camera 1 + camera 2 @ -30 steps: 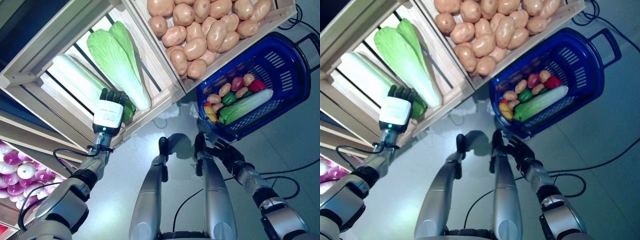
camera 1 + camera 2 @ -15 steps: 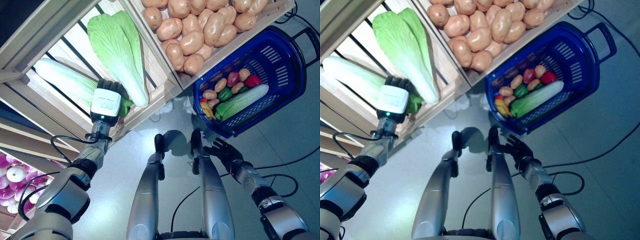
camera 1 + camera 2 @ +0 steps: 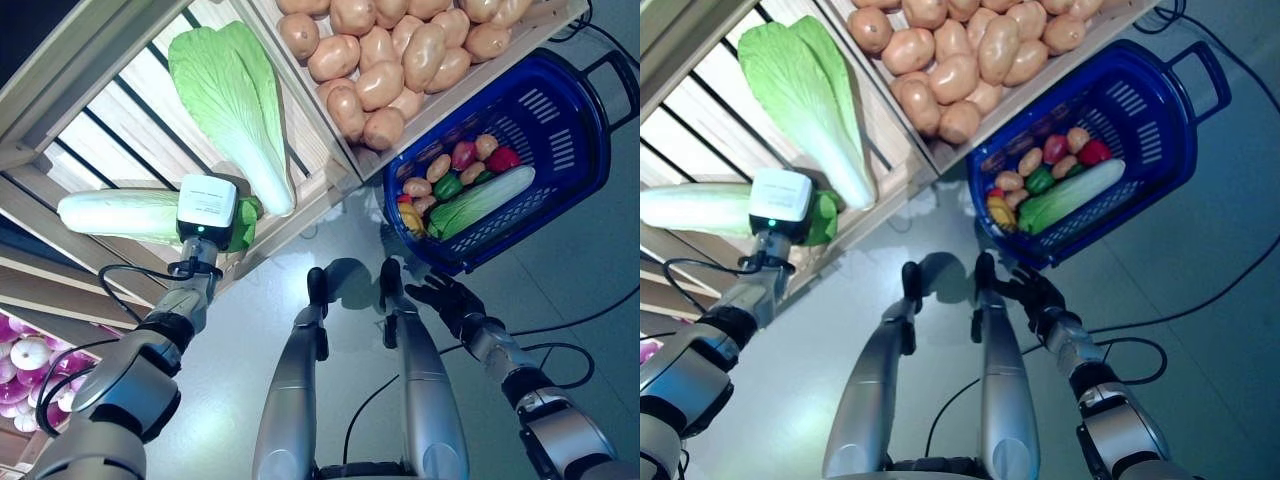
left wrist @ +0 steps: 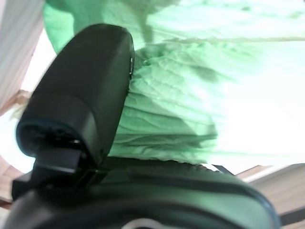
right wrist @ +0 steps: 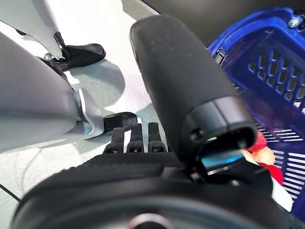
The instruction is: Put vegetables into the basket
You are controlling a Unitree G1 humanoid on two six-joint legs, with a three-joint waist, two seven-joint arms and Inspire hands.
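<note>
left hand (image 3: 207, 208) gripped cabbage (image 3: 120, 213), still lying in crate (image 3: 120, 120) | basket (image 3: 560, 150) at 3 o'clock awaited it | right hand (image 3: 447, 298) hung open

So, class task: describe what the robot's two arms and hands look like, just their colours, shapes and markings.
Both arms are silver-grey with black joint bands. The left hand shows a white, rounded-square back plate with a small green light at its wrist end. The right hand is dark throughout, with a thick rounded thumb.

Both head eyes look down, sharing the basket (image 3: 560, 130); wrist cameras look closely along each robot hand
</note>
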